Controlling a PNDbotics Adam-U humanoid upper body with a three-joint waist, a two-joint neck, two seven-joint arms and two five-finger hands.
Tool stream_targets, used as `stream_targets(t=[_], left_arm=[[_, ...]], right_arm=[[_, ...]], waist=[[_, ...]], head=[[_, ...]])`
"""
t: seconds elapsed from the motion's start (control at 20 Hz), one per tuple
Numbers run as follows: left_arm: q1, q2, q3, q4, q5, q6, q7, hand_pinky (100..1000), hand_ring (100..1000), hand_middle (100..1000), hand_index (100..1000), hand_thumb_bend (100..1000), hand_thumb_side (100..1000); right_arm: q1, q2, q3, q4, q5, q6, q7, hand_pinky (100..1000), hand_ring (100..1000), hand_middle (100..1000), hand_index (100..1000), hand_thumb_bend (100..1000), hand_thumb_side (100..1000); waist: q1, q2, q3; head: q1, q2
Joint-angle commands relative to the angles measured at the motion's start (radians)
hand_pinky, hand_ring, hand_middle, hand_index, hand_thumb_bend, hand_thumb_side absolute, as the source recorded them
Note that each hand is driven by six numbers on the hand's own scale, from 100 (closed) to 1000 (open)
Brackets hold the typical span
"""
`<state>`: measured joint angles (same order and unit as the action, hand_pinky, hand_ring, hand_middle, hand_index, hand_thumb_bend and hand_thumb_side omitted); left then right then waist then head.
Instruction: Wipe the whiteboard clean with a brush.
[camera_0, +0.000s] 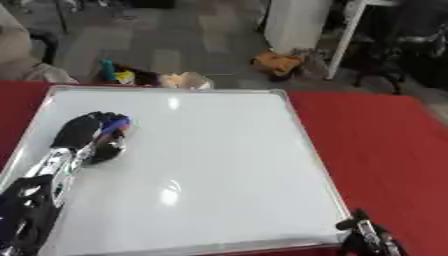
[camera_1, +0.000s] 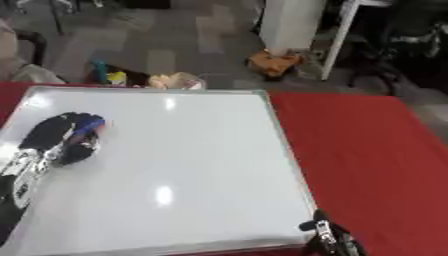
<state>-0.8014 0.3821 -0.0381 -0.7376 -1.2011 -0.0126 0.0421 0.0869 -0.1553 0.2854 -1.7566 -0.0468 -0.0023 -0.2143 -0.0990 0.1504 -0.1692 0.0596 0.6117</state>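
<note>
No writing or marks can be read on the whiteboard (camera_0: 201, 170), which lies flat on a red tabletop (camera_0: 376, 145) and shows only pale glare spots across its white surface. The robot's left hand (camera_0: 80, 131) rests on the board's left part, fingers curled over a brush (camera_0: 112, 131) with a blue-and-reddish body, the brush pressed under the hand against the board, just inside the silver frame's left edge. To the right of the hand the board stretches open all the way to its right frame edge, and beyond that the red tabletop runs bare. The right hand (camera_0: 367, 235) shows at the lower right, just off the board's near corner; whether its fingers are spread or curled cannot be told.
</note>
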Motion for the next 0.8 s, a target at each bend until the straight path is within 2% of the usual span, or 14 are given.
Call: stream_targets(t=[0.05, 0.45, 0.8], left_arm=[[-0.006, -0.029, -0.020, 0.040, -0.018, -0.002, -0.010, 775, 812, 737, 938, 100, 651], [-0.042, -0.051, -0.033, 0.045, -0.041, -0.017, -0.011, 775, 812, 737, 936, 100, 663], [-0.063, -0.097, -0.073, 0.020, -0.080, -0.065, -0.024, 778, 808, 738, 931, 100, 648]], right_arm=[[-0.010, -0.009, 0.005, -0.019, 0.001, 0.000, 0.005, 421, 354, 154, 553, 100, 842], [-0.013, 0.005, 0.008, -0.022, 0.010, 0.002, 0.008, 420, 354, 153, 552, 100, 846], [-0.023, 0.013, 0.011, -0.012, 0.013, -0.001, 0.010, 420, 354, 154, 552, 100, 852]], waist=[[-0.002, 0.004, -0.009], [-0.011, 0.037, -0.039], [-0.006, 0.049, -0.044]], head=[[0.001, -0.019], [0.002, -0.049], [0.004, -0.046]])
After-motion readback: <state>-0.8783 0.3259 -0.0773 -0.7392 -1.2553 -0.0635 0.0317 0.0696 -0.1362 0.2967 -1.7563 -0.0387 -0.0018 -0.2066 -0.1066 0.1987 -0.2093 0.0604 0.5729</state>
